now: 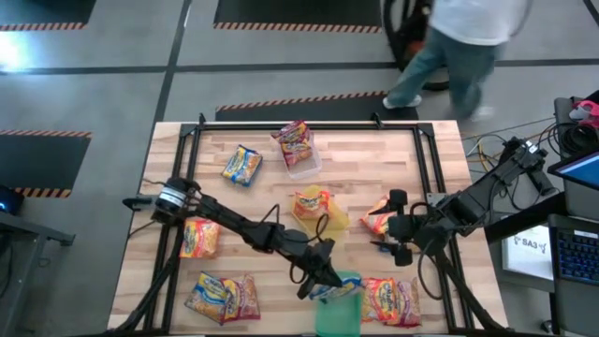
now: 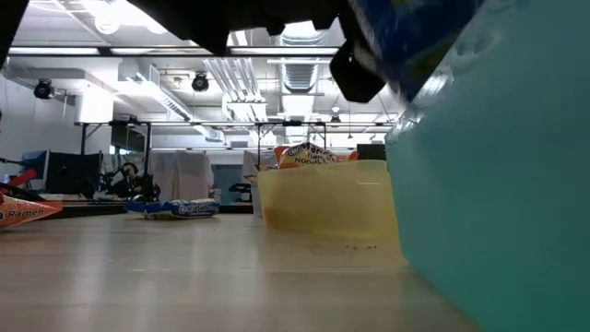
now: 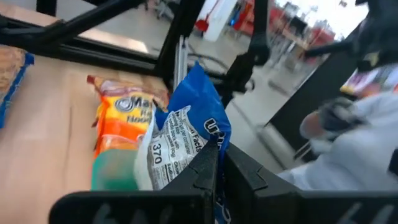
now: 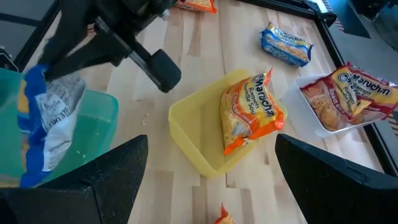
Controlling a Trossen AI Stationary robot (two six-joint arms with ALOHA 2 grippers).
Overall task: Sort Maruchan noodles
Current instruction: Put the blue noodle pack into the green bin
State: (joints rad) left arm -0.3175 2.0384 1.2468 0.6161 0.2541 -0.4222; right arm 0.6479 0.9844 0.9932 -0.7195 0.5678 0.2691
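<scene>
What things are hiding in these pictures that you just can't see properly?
- Inside the green tray: in the high view the left gripper and its blue packet cover one end of it; the low view shows only its wall.
- Blue packet's front: the left wrist view shows only its crumpled back.
- Person: cut off by the high view's top edge.
- Packet under the right gripper: the right wrist view's bottom edge shows only an orange corner.
</scene>
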